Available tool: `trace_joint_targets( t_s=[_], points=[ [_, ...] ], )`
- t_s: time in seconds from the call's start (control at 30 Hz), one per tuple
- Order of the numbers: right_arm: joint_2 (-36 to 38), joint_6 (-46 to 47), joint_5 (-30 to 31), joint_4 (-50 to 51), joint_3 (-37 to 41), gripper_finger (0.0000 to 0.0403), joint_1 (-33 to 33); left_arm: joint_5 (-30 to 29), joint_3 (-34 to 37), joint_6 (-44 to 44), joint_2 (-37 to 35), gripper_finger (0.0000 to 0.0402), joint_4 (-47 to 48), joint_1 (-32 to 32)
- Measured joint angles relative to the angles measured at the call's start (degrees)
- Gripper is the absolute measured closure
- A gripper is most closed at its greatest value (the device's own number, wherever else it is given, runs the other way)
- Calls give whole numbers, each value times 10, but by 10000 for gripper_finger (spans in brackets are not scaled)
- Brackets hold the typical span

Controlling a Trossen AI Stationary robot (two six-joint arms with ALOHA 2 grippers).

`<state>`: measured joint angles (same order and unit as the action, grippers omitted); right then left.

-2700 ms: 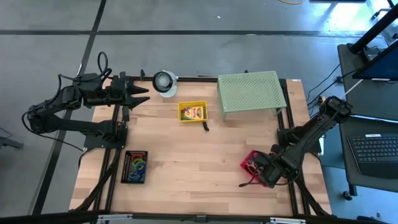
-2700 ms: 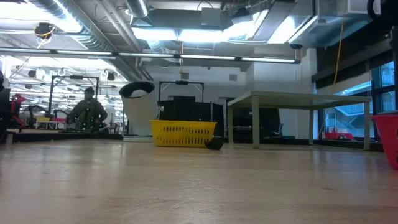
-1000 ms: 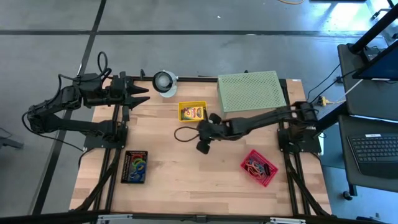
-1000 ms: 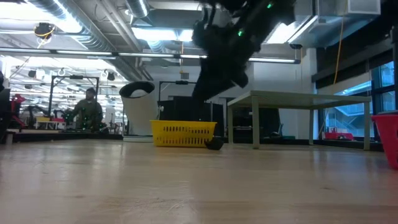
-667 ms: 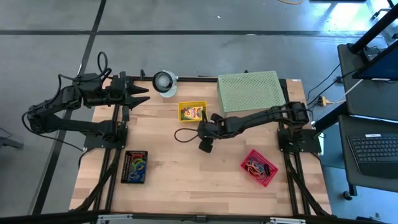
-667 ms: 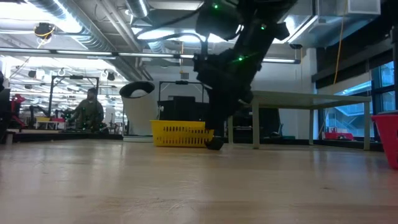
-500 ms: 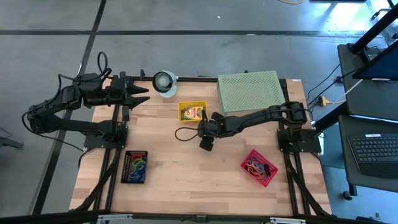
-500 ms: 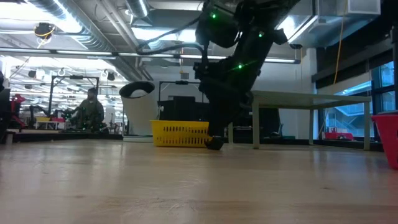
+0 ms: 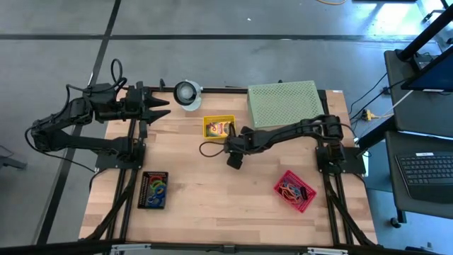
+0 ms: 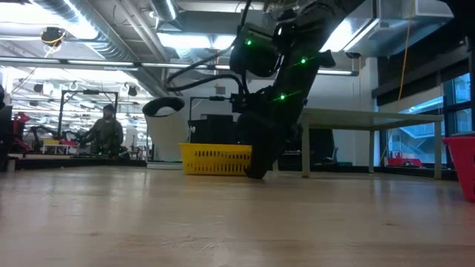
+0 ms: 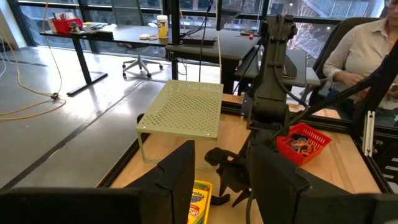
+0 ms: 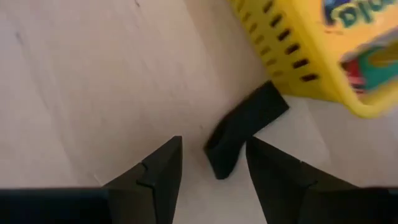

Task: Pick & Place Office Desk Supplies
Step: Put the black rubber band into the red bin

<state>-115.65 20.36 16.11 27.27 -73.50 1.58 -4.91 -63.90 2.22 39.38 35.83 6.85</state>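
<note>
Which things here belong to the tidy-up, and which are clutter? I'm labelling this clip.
Job: black clip, crayon box in yellow basket, rubber bands in red basket, right gripper.
Lying about: green perforated stand, white roll, black tray.

A pale wood table (image 9: 212, 191) carries it all. Right at the right pincer (image 12: 211, 163) lies a black clip (image 12: 244, 127), a yellow basket (image 9: 219, 127) touching its far end. Past that, the green stand (image 9: 285, 104) and a round roll (image 9: 187, 93). Behind the pincer sits a red basket (image 9: 295, 191); well apart, a black tray (image 9: 153, 190).
</note>
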Motion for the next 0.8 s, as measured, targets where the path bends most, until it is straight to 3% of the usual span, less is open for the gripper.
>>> trace_joint_targets(
  t_s=[0.27, 0.53, 0.8],
  points=[
    [-18, 18, -5, -9, -2, 258, 0, 0, 0, 0, 0, 261, 0, 0],
    [-19, 35, -10, -9, -2, 386, -2, 0, 0, 0, 0, 261, 0, 0],
    [4, 94, -23, 2, 3, 397, 0, 0, 0, 0, 0, 261, 0, 0]
  ],
)
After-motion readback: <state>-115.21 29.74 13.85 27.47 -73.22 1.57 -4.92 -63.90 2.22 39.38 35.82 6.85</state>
